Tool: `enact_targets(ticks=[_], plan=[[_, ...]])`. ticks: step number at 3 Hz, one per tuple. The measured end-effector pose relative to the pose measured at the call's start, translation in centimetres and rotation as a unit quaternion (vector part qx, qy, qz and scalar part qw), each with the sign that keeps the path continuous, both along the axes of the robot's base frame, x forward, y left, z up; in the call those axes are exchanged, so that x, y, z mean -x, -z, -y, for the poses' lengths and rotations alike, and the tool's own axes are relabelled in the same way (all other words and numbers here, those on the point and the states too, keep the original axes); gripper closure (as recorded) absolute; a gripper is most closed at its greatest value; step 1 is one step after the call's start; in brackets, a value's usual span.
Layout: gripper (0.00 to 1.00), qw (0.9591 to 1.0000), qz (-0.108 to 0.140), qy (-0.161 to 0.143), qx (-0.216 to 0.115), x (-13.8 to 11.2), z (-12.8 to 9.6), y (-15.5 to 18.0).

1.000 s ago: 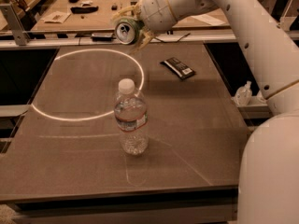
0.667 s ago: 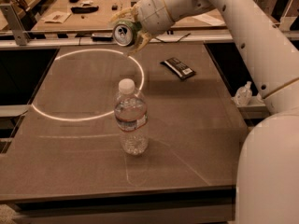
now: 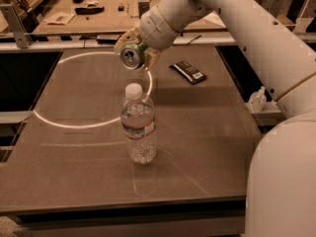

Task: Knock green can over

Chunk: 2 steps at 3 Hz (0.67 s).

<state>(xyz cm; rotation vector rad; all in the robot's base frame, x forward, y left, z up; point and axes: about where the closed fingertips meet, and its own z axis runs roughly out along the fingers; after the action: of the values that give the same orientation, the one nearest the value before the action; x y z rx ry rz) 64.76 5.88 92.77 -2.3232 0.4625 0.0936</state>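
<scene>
The green can (image 3: 132,56) is held off the table, tipped on its side with its silver top and pull tab facing the camera. My gripper (image 3: 137,51) is shut on it, with the fingers (image 3: 151,59) on either side of the can. It hangs above the far middle of the brown table (image 3: 74,147), just behind and above the white cap of the clear water bottle (image 3: 139,125). The white arm reaches in from the upper right.
The water bottle stands upright at the table's middle. A dark flat packet (image 3: 187,72) lies at the far right. A bright ring of light (image 3: 64,125) marks the table's left half. A small pale object (image 3: 257,100) sits off the right edge. A cluttered bench (image 3: 98,9) stands behind.
My gripper has moved with the can from the table's far edge toward the front, down and closer to the water bottle's cap. The bottle and the packet have not moved.
</scene>
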Motion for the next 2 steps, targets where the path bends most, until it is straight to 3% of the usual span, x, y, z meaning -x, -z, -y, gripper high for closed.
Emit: enact_targets(ticks=[1, 2], plan=[[1.00, 0.9986, 0.020, 0.001, 0.049, 1.0, 0.9, 1.4], [1.00, 0.9947, 0.041, -0.009, 0.094, 2.2, 1.4, 3.4]])
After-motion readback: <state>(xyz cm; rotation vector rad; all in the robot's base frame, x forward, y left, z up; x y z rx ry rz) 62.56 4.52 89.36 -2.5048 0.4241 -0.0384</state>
